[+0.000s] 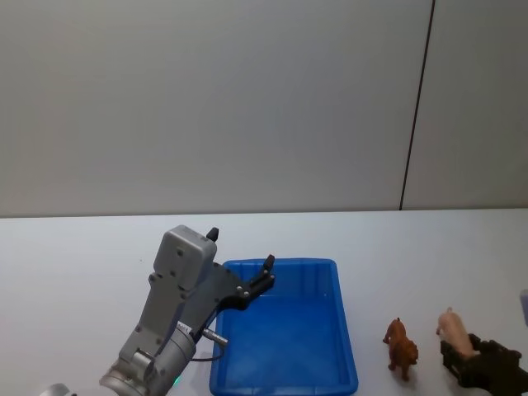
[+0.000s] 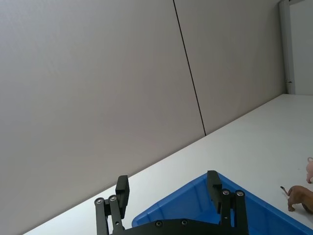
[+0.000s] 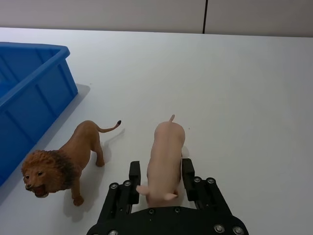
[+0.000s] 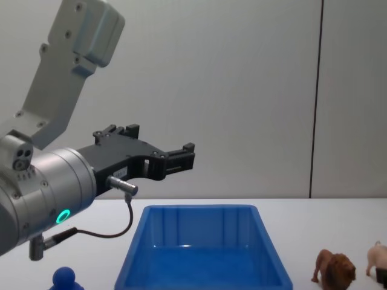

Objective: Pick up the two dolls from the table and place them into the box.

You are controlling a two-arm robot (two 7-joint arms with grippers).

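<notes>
Right tool (image 3: 159, 182) sits low on the white bench (image 3: 244, 88), fingers spread either side of the pink pig (image 3: 164, 159), not yet clamped. Brown lion (image 3: 63, 161) stands just beside it, near the blue bin (image 1: 285, 330). Left tool (image 1: 241, 262) hovers released above the bin's far left corner.

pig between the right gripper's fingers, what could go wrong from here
The right gripper straddles the pig with its fingers open, so closing on the rounded body could squeeze it out or tip it. The lion stands close beside the pig; a finger could knock it over. The left gripper hovers above the box, risking a clash at the drop.
</notes>
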